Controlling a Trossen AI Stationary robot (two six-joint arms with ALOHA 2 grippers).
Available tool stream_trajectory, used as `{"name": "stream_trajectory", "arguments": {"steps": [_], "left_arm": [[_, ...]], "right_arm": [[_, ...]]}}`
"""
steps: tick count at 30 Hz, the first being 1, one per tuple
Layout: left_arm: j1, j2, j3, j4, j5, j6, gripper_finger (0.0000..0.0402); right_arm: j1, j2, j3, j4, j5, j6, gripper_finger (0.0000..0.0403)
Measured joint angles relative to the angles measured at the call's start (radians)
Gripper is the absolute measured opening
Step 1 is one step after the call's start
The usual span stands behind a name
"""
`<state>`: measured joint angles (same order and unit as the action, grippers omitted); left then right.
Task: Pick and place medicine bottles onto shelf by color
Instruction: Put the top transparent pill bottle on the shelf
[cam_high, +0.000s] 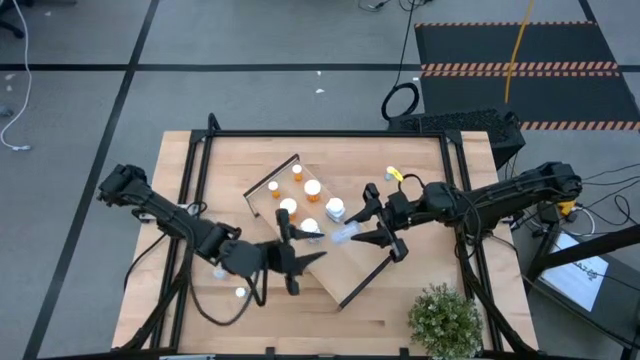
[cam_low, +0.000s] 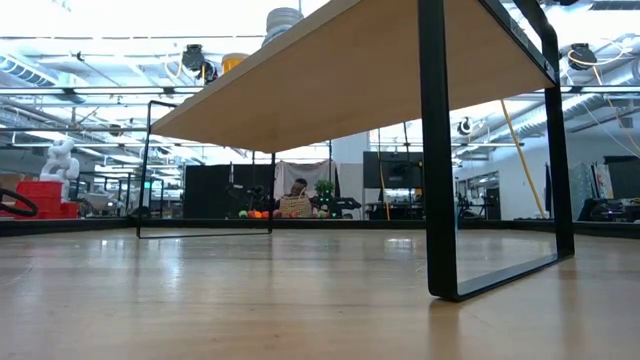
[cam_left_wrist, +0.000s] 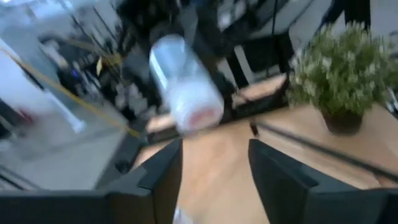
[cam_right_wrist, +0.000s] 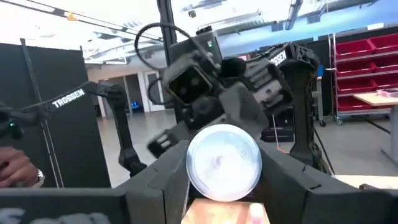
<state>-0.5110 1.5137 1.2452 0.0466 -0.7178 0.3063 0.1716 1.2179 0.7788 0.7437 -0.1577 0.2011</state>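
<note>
The shelf (cam_high: 355, 270) is a light-wood board on dark end frames, lying aslant at mid-table. Several orange bottles with white caps (cam_high: 313, 188) stand on its far part. My right gripper (cam_high: 350, 232) is over the shelf, shut on a clear bottle (cam_high: 340, 236). My left gripper (cam_high: 300, 252) is open just left of that bottle and faces it. In the left wrist view the bottle (cam_left_wrist: 186, 84) hangs beyond my open fingers (cam_left_wrist: 158, 177). Two small clear bottles (cam_high: 240, 293) lie on the table near the left arm. My right gripper pinches the clear bottle between its two fingers, which lie on opposite sides of its round body (cam_right_wrist: 186, 171). One round end (cam_right_wrist: 224, 162) faces my wrist camera. The fingers come about level from the table's right. The bottle lies roughly level, lifted clear of the shelf.
A potted plant (cam_high: 445, 320) stands at the near right corner. A small yellow-and-white thing (cam_high: 392, 176) lies on the table beyond the shelf's right side. In the low view the shelf's dark leg (cam_low: 440, 150) stands close by, with the board overhead.
</note>
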Motion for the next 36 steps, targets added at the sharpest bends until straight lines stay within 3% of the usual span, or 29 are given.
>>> {"name": "stream_trajectory", "arguments": {"steps": [7,14,24,36], "left_arm": [[-0.022,0.107,0.000,0.318,-0.164,0.322,0.0270],[-0.021,0.165,0.000,0.505,-0.162,0.452,0.0309],[0.037,0.176,0.000,0.549,-0.112,0.368,0.0267],[0.040,0.176,0.000,0.529,-0.106,0.399,0.0192]], "right_arm": [[0.000,0.001,0.000,0.028,-0.002,0.008,0.0157],[0.000,0.001,-0.001,0.038,-0.002,-0.001,0.0157],[0.000,0.009,-0.001,0.047,-0.004,-0.013,0.0157],[0.015,0.010,-0.001,0.055,-0.003,-0.011,0.0157]]}}
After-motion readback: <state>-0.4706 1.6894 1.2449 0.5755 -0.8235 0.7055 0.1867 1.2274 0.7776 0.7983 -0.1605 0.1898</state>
